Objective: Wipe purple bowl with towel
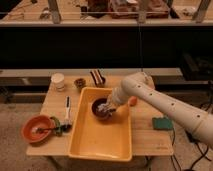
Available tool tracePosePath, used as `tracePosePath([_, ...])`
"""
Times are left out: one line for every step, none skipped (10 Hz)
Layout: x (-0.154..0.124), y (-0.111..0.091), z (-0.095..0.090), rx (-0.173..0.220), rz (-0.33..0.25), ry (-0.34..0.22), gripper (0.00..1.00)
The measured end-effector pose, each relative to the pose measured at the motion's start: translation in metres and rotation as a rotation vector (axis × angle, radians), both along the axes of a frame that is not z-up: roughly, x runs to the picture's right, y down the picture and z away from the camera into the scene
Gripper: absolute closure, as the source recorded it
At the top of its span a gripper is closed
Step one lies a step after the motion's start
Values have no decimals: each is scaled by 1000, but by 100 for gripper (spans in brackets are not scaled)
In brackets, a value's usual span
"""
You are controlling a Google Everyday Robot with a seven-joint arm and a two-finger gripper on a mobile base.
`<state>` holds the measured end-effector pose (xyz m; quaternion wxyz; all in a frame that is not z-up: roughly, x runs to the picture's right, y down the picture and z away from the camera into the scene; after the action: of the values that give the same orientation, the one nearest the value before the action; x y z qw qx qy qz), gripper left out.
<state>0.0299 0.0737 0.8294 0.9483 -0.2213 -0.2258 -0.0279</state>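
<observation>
The wooden worktop [55, 105] carries a large yellow tray [102, 137] at its middle; the white arm [165, 105] reaches in from the right; the purple bowl [101, 109] sits in the tray's far half; an orange bowl [36, 128] with utensils stands at the left edge; a dark green sponge [162, 123] lies to the right; the claw [109, 106] presses the pale towel [104, 107] into the purple bowl, and whether it is clamped I cannot tell.
</observation>
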Motion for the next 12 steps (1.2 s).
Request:
tracePosePath([-5, -11, 8, 10, -6, -1, 100])
tracePosePath([-13, -16, 11, 14, -12, -6, 100])
tracePosePath([-31, -19, 15, 17, -27, -19, 100])
tracePosePath([-45, -17, 19, 14, -37, -28, 100])
tracePosePath([-58, -13, 24, 7, -48, -39, 100])
tracePosePath([-73, -5, 29, -2, -62, -59, 100])
tracePosePath([-82, 3, 29, -1, -77, -84, 100])
tracePosePath([-84, 7, 24, 1, -86, -99, 100])
tracePosePath([-84, 10, 18, 3, -92, -108, 100])
tracePosePath([-79, 20, 7, 3, -98, -118, 100])
tracePosePath([-70, 29, -3, 5, -91, -117, 100])
tracePosePath([-60, 34, -8, 2, -83, -112, 100])
